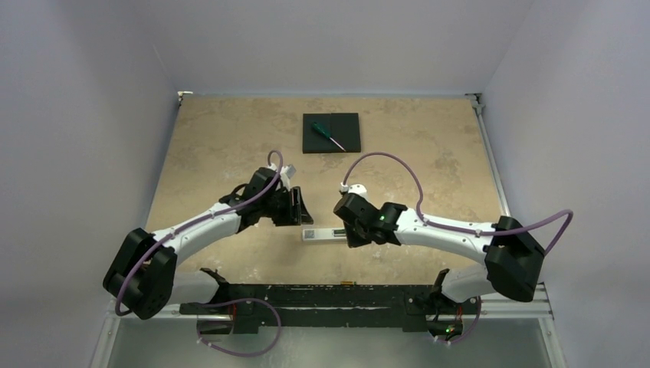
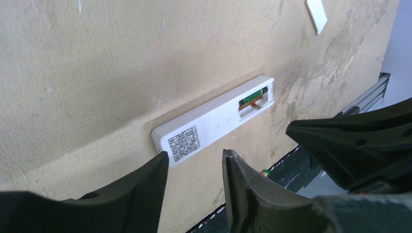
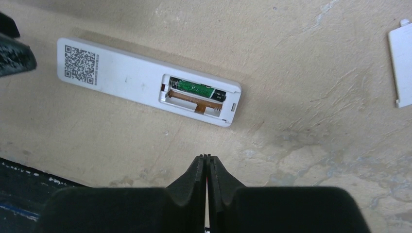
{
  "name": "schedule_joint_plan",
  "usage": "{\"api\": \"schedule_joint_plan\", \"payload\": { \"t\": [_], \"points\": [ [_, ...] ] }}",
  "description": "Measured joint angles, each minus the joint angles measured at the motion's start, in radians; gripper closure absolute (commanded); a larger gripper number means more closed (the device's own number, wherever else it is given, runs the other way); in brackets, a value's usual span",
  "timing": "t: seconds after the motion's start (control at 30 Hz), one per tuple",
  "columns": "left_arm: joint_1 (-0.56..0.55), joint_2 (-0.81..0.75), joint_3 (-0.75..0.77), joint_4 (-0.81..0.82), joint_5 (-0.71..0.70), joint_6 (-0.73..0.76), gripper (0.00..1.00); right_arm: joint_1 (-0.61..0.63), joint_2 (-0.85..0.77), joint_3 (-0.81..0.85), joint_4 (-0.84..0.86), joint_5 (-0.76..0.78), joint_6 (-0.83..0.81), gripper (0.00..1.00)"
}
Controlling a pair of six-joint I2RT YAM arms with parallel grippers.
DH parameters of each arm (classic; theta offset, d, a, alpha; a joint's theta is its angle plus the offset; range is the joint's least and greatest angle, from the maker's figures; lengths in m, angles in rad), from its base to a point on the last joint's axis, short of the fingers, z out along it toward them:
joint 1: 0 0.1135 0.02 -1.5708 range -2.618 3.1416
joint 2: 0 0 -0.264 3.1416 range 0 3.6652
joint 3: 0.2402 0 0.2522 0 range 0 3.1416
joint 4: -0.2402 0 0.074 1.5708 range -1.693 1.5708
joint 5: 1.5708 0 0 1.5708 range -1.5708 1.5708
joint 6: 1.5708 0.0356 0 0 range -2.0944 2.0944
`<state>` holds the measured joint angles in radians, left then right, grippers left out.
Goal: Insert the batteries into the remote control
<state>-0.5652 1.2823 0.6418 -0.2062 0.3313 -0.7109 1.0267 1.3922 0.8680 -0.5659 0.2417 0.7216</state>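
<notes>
The white remote control [image 1: 328,234] lies face down on the table, QR label at its left end. Its battery bay is open at the right end. One dark and green battery [image 3: 197,89] sits in the far slot, and the near slot shows only an orange ribbon. My left gripper [image 1: 299,211] is open and empty. In the left wrist view [image 2: 194,160] it hovers just short of the remote's [image 2: 214,119] label end. My right gripper [image 1: 352,234] is shut and empty. In the right wrist view [image 3: 207,158] it sits near the remote's [image 3: 121,77] bay end without touching it.
A flat white cover strip [image 3: 401,63] lies right of the remote and also shows in the left wrist view [image 2: 317,14]. A black square pad [image 1: 331,133] with a green-handled screwdriver [image 1: 326,134] is at the back. A small gold and green object [image 2: 264,172] lies on the black front rail [image 1: 329,295].
</notes>
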Motion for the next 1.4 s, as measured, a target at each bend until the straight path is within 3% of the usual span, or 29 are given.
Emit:
{"api": "schedule_joint_plan", "payload": {
  "t": [0.13,0.3,0.4,0.5,0.97,1.4],
  "points": [
    [0.000,0.015,0.048,-0.002,-0.006,0.009,0.54,0.000,-0.036,-0.063,0.064,-0.034,0.012,1.00],
    [-0.001,0.093,0.100,0.019,-0.005,0.023,0.67,0.000,-0.054,-0.159,0.173,-0.080,0.044,1.00],
    [-0.003,0.159,0.124,0.043,0.002,0.024,0.80,0.000,-0.056,-0.198,0.222,-0.094,0.062,1.00],
    [-0.008,0.218,0.138,0.071,0.007,0.024,1.00,0.000,-0.057,-0.225,0.272,-0.106,0.077,1.00],
    [-0.037,0.343,0.140,0.121,0.002,0.023,1.00,0.000,0.043,-0.233,0.423,-0.103,0.134,1.00],
    [-0.097,0.369,0.140,0.111,-0.040,0.024,1.00,0.001,0.119,-0.157,0.405,-0.050,0.161,1.00]
  ]
}}
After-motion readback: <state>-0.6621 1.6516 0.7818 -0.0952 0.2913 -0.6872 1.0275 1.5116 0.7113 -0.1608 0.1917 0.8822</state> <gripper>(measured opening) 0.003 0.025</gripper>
